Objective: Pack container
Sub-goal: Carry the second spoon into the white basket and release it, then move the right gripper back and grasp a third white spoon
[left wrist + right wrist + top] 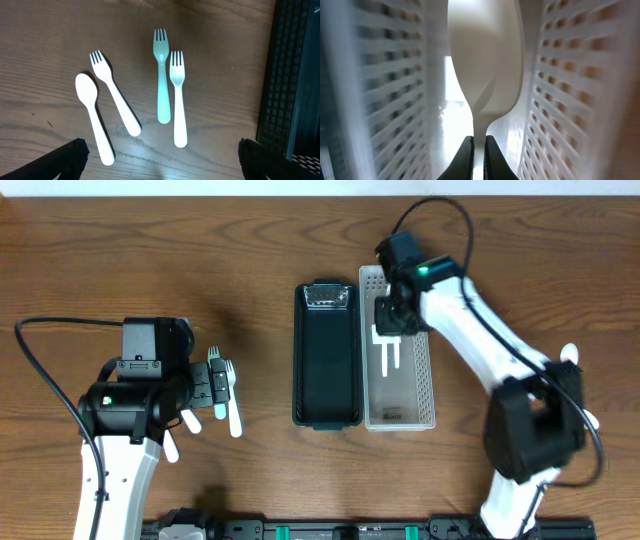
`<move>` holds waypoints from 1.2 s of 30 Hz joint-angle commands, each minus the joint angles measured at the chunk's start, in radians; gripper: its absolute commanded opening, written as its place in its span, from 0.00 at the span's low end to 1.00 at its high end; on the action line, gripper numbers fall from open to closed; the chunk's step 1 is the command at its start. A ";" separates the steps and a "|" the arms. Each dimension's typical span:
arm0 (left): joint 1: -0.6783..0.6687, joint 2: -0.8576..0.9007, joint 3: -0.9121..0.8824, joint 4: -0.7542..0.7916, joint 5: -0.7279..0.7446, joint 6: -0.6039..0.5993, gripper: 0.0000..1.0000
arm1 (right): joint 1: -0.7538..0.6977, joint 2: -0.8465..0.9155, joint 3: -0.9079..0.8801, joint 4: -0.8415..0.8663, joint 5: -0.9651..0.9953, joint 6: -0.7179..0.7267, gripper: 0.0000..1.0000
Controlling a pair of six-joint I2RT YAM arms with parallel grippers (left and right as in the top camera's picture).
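Right wrist: my right tool [479, 150] clamps a white spoon [487, 60] inside the white basket [390, 100]; overhead view: left of the basket, four utensils [178, 95] wait unpacked beneath my spread left tool [167, 162].

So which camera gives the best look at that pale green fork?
The left wrist view: the pale green fork lies whole and close, beside a white fork. Overhead it is small, partly hidden under the left tool. The right wrist view misses it, showing only a white spoon inside a basket.
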 commanded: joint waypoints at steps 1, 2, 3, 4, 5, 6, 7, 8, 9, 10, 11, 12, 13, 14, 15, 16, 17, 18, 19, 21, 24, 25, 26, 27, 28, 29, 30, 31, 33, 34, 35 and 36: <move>0.005 0.002 0.021 -0.003 -0.001 -0.010 0.98 | 0.012 0.039 -0.001 0.001 0.022 0.024 0.01; 0.005 0.002 0.021 -0.003 -0.001 -0.010 0.98 | 0.012 0.041 -0.001 0.003 0.022 0.024 0.02; 0.004 0.002 0.021 -0.003 -0.001 -0.010 0.98 | 0.012 0.041 -0.001 0.005 0.022 0.024 0.04; 0.004 0.002 0.021 -0.002 -0.001 -0.010 0.98 | 0.011 0.038 0.000 0.011 0.022 0.023 0.09; 0.004 0.002 0.021 -0.002 -0.001 -0.010 0.98 | 0.011 0.030 0.003 0.011 0.022 0.023 0.22; 0.005 0.002 0.021 -0.002 -0.001 -0.010 0.98 | 0.010 0.024 0.008 0.011 0.022 0.016 0.29; 0.004 0.002 0.021 -0.002 -0.001 -0.010 0.98 | 0.008 0.014 0.016 0.011 0.022 -0.001 0.37; 0.004 0.002 0.021 -0.002 -0.001 -0.010 0.98 | 0.006 0.003 0.028 0.006 0.022 -0.016 0.39; 0.005 0.002 0.021 -0.003 -0.001 -0.010 0.98 | 0.003 -0.011 0.042 -0.003 0.022 -0.028 0.40; 0.005 0.002 0.021 -0.003 -0.001 -0.010 0.98 | -0.001 -0.027 0.060 -0.015 0.023 -0.037 0.41; 0.005 0.002 0.021 -0.003 -0.001 -0.010 0.98 | -0.009 -0.049 0.082 -0.032 0.030 -0.041 0.41; 0.004 0.002 0.021 -0.003 -0.001 -0.010 0.98 | -0.021 -0.074 0.107 -0.050 0.040 -0.040 0.41; 0.004 0.002 0.021 -0.003 -0.001 -0.010 0.98 | -0.037 -0.099 0.129 -0.067 0.047 -0.040 0.41; 0.004 0.002 0.021 -0.003 -0.001 -0.010 0.98 | -0.057 -0.128 0.151 -0.081 0.053 -0.040 0.41; 0.004 0.002 0.021 -0.003 -0.001 -0.010 0.98 | -0.091 -0.166 0.172 -0.095 0.053 -0.040 0.41; 0.005 0.002 0.021 -0.003 -0.001 -0.009 0.98 | -0.129 -0.203 0.184 -0.105 0.053 -0.040 0.41; 0.005 0.002 0.021 -0.003 -0.001 -0.009 0.98 | -0.168 -0.234 0.188 -0.113 0.053 -0.040 0.42; 0.004 0.002 0.021 -0.003 -0.001 -0.009 0.98 | -0.212 -0.265 0.189 -0.121 0.053 -0.035 0.44; 0.004 0.002 0.021 -0.003 -0.001 -0.010 0.98 | -0.270 -0.294 0.189 -0.135 0.053 -0.032 0.46; 0.004 0.002 0.021 -0.002 -0.001 -0.009 0.98 | -0.389 -0.327 0.188 -0.172 0.052 -0.027 0.48; 0.004 0.002 0.021 -0.002 -0.001 -0.009 0.98 | -0.570 -0.326 0.185 -0.235 0.040 -0.026 0.49; 0.004 0.002 0.021 -0.002 -0.001 -0.010 0.98 | -0.632 -0.319 0.172 -0.245 0.036 -0.031 0.49; 0.004 0.002 0.021 -0.002 -0.001 -0.010 0.98 | -0.677 -0.314 0.154 -0.244 0.035 -0.036 0.49; 0.004 0.002 0.021 -0.002 -0.001 -0.009 0.98 | -0.717 -0.308 0.134 -0.239 0.032 -0.039 0.49; 0.004 0.002 0.021 -0.002 -0.001 -0.010 0.98 | -0.760 -0.301 0.105 -0.226 0.027 -0.047 0.49; 0.005 0.002 0.021 -0.002 -0.001 -0.010 0.98 | -0.797 -0.294 0.073 -0.208 0.025 -0.049 0.49; 0.004 0.002 0.021 -0.002 -0.001 -0.009 0.98 | -0.827 -0.289 0.042 -0.191 0.020 -0.049 0.49; 0.004 0.002 0.021 -0.002 -0.001 -0.009 0.98 | -0.852 -0.283 0.011 -0.169 0.012 -0.049 0.49; 0.004 0.002 0.021 -0.002 -0.001 -0.010 0.98 | -0.902 -0.268 -0.064 -0.109 -0.013 -0.063 0.50; 0.004 0.002 0.021 -0.002 -0.001 -0.010 0.98 | -0.918 -0.261 -0.095 -0.081 -0.023 -0.072 0.51; 0.004 0.002 0.021 -0.002 -0.001 -0.010 0.98 | -0.938 -0.251 -0.134 -0.047 -0.032 -0.080 0.52; 0.004 0.002 0.021 -0.002 -0.001 -0.010 0.98 | -0.949 -0.243 -0.159 -0.023 -0.032 -0.083 0.53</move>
